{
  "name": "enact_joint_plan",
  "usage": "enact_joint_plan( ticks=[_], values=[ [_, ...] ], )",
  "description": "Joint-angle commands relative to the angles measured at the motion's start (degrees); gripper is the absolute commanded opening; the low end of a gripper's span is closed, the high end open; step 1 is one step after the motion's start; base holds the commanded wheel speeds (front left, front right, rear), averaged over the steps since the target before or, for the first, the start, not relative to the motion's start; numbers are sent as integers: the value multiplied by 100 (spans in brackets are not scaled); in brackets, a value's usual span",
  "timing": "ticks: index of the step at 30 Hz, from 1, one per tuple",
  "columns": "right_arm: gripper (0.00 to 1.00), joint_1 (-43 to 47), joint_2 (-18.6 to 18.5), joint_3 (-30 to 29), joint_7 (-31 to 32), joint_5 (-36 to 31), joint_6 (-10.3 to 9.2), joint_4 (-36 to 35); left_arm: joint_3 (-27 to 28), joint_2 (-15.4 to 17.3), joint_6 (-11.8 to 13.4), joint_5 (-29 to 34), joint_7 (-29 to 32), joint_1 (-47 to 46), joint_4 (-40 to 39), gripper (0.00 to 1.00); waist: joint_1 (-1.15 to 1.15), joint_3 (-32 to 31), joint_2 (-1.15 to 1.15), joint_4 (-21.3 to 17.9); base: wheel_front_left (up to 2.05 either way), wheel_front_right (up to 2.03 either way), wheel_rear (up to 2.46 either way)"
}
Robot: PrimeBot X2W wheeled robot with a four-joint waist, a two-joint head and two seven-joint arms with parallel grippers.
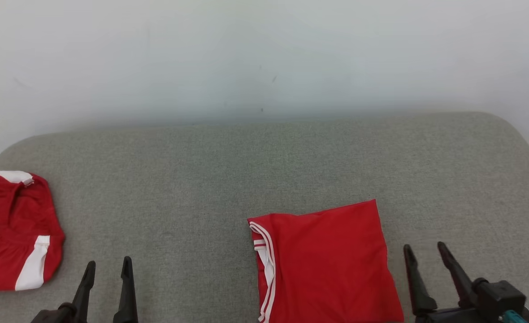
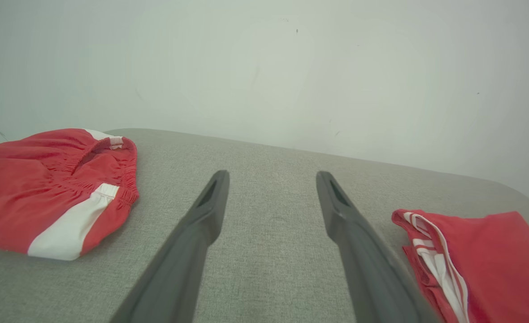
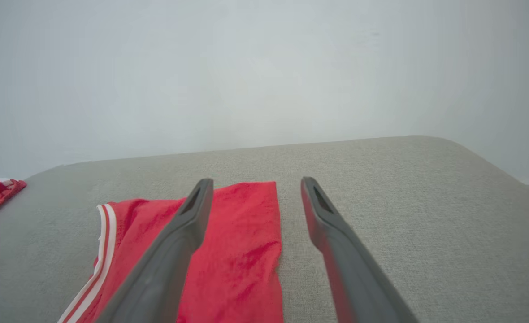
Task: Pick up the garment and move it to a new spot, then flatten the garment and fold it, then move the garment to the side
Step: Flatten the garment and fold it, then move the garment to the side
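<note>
A pale wall (image 1: 264,54) rises behind the grey fabric-covered surface (image 1: 228,179), which spans the head view and has rounded far corners. At the near edge of that surface, right of its middle, lies the folded red jersey (image 1: 327,264). It is a flat, roughly square packet with white-striped trim along its left side, and the bottom of the view cuts off its near end. At the surface's left edge, well apart from the jersey, lie red shorts (image 1: 13,229), loosely bunched, with a gathered waistband and a white side stripe. Over the surface's near edge the right gripper (image 1: 424,246) stands just right of the jersey, its two dark fingers spread wide and gripping nothing. In the right wrist view the gap between them frames the jersey's right border and bare grey cloth. The left gripper (image 1: 109,262) is over the same near edge, between shorts and jersey, its fingers likewise wide apart and empty.
</note>
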Motion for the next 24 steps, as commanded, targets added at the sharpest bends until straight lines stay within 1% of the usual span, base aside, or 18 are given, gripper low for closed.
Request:
enact_joint_plan(
  ticks=[1, 4, 6, 10, 17, 24],
  values=[
    [100, 57, 26, -83, -43, 73, -14, -3, 22, 2, 21, 85, -3, 102, -27, 100, 0, -67, 0, -51, 0, 0, 0],
    [100, 31, 25, -205, -50, 122, -14, 94, 74, 4, 13, 73, -3, 158, 5, 100, 0, -141, 0, -84, 0, 0, 0],
    [100, -39, -25, -185, -43, 164, -14, 165, 98, 1, 4, 51, -3, 212, 21, 100, 0, -194, 0, -101, 0, 0, 0],
    [100, -138, -219, -33, 12, 242, -14, 397, 117, 2, -15, 84, -3, 272, 51, 100, 0, -298, 0, -118, 0, 0, 0],
    [100, -437, -533, 361, -165, 335, -14, 888, 68, 4, -60, 134, -3, 353, 196, 100, 0, -442, 0, -152, 0, 0, 0],
    [100, -660, -663, 552, -309, 513, -14, 1338, 85, 3, -85, 161, -3, 372, 283, 100, 0, -505, 0, -162, 0, 0, 0]
  ],
)
